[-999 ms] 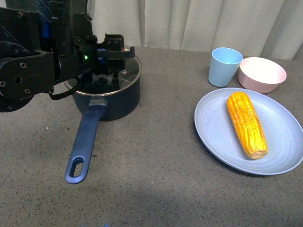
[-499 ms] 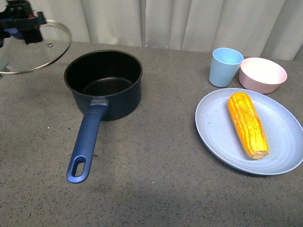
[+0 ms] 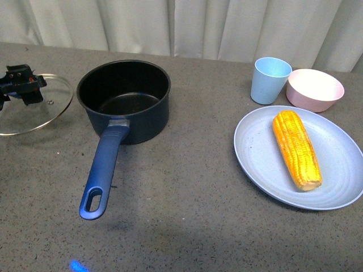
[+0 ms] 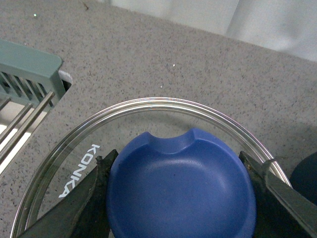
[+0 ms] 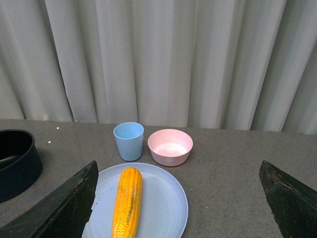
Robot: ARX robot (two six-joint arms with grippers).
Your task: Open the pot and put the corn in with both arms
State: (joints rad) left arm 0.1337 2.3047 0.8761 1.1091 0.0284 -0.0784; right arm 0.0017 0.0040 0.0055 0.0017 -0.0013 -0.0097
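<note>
Evidently left tool (image 4: 180, 198) clamps the blue lid knob (image 4: 181, 178); right tool (image 5: 178, 198) gapes empty.

— PICTURED: what sort of place?
— A kitchen scene laid out on a bench. A speckled grey-brown counter (image 3: 187, 226) carries a dark blue saucepan (image 3: 142, 122), a glass lid (image 3: 51, 113) off to one side of it, a light blue cup (image 3: 267, 85), a pink bowl (image 3: 313, 93) and a pale blue plate (image 3: 261, 164) bearing a corn cob (image 3: 296, 148).
— A home kitchen, then?
— The cookware says kitchen, as does a green-framed dish rack (image 4: 29, 74) with metal bars at the counter's edge. The backdrop says lab or studio set: a pale pleated curtain (image 3: 227, 28) hangs across the full width behind the counter
</note>
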